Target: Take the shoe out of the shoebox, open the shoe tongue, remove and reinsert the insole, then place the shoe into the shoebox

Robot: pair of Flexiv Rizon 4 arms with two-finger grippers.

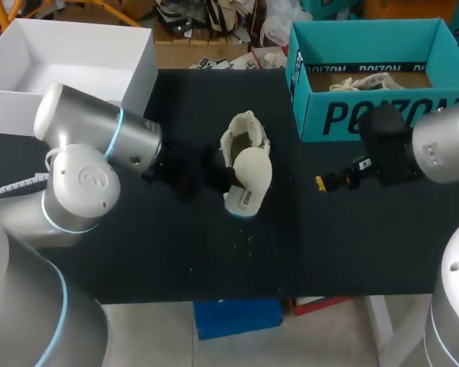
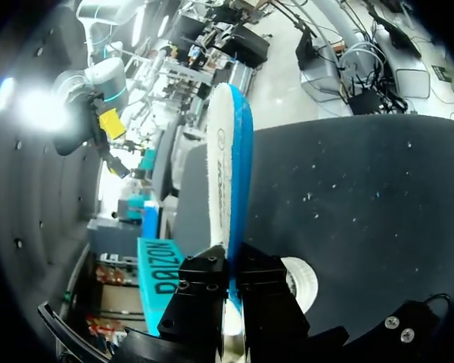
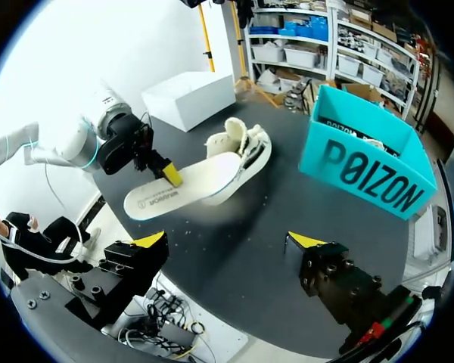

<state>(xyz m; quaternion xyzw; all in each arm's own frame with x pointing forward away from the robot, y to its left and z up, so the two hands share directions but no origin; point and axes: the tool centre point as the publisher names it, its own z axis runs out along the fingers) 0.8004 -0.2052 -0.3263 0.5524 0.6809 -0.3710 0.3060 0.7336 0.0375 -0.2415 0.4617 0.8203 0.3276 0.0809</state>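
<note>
A cream shoe lies on the black table, its tongue pulled open. My left gripper is shut on the heel end of the white, blue-edged insole. In the right wrist view the insole slants from the left gripper into the mouth of the shoe. Seen from the left wrist, the insole stands edge-on, clamped in the gripper. My right gripper hovers open and empty to the shoe's right, in front of the teal shoebox. Its yellow-tipped gripper points at the shoe.
The teal shoebox stands at the back right with the other cream shoe inside. A white box sits at the back left, also the white box beyond the shoe. The table's front edge is near.
</note>
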